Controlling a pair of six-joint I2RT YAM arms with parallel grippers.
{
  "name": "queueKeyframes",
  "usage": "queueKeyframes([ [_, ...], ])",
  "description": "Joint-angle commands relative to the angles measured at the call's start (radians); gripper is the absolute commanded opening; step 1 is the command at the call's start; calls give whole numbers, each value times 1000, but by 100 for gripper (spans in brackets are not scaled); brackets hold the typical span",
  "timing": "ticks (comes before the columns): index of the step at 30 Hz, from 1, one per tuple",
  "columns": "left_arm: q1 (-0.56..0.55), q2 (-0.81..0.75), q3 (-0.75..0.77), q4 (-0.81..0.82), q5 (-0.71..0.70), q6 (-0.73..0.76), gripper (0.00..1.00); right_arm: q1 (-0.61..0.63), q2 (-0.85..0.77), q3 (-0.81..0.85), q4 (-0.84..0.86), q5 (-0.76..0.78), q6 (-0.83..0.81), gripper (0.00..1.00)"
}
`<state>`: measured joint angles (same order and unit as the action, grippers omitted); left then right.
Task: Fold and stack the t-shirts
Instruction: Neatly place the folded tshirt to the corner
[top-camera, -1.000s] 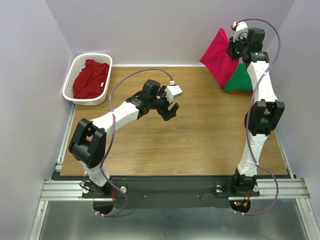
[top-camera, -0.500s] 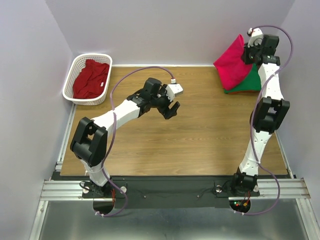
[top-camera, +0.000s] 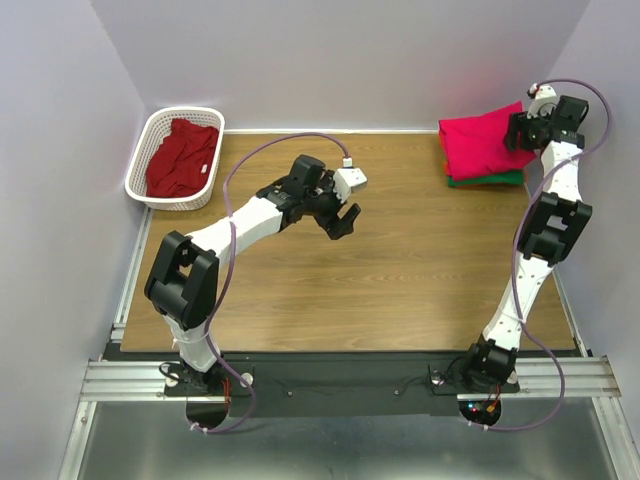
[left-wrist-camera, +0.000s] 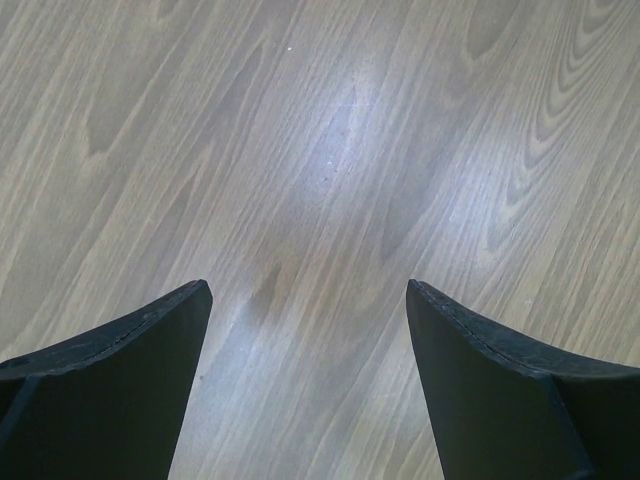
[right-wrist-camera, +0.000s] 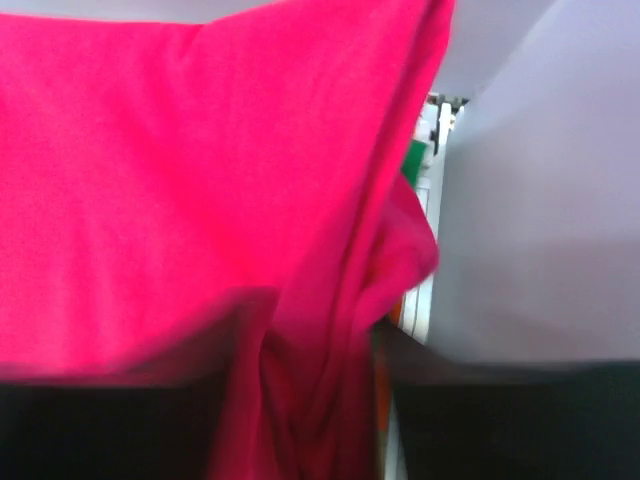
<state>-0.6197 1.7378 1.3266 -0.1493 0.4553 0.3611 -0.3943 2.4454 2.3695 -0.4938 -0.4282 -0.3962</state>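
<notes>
A bright pink-red t-shirt (top-camera: 480, 140) lies folded on top of a green one (top-camera: 488, 181) at the table's far right corner. My right gripper (top-camera: 520, 133) is at the pink shirt's right edge. In the right wrist view its fingers stand apart and a bunched fold of the pink cloth (right-wrist-camera: 200, 150) still lies between them (right-wrist-camera: 310, 400); slivers of green (right-wrist-camera: 415, 165) and orange (right-wrist-camera: 383, 350) show beside it. A darker crimson t-shirt (top-camera: 182, 155) lies crumpled in the basket. My left gripper (top-camera: 345, 220) hangs open over bare wood (left-wrist-camera: 308, 287), holding nothing.
The white lattice basket (top-camera: 140, 170) stands at the far left corner. Purple walls close in the table on the left, back and right; the right wall is close beside my right gripper. Bare wood tabletop (top-camera: 400, 260) lies between the arms.
My right arm swung right and lowered the hanging pink shirt flat onto the green one, and its jaws have parted. The left arm has barely moved.
</notes>
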Motion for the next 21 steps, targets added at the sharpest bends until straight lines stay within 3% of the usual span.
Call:
queueKeyframes([
  [1,21,-11,40,7,42,-46,91,-17,12,57,92,22,-11,82],
  [2,41,-15,43,5,57,-54,91,-21,17,62,101,23,6,98],
  [3,47,-20,46,4,90,-59,91,-26,15,69,106,26,38,100],
  [11,89,-113,-6,19,108,-62,91,-29,-94,51,184,-61,163,100],
  [13,97,-126,-23,27,86,-74,92,-29,-126,22,236,-96,235,100],
  [14,101,-139,-29,43,77,-83,98,-29,-134,8,259,-99,275,100],
  [21,181,-136,-18,120,157,-204,99,-29,-86,-54,440,-122,670,100],
])
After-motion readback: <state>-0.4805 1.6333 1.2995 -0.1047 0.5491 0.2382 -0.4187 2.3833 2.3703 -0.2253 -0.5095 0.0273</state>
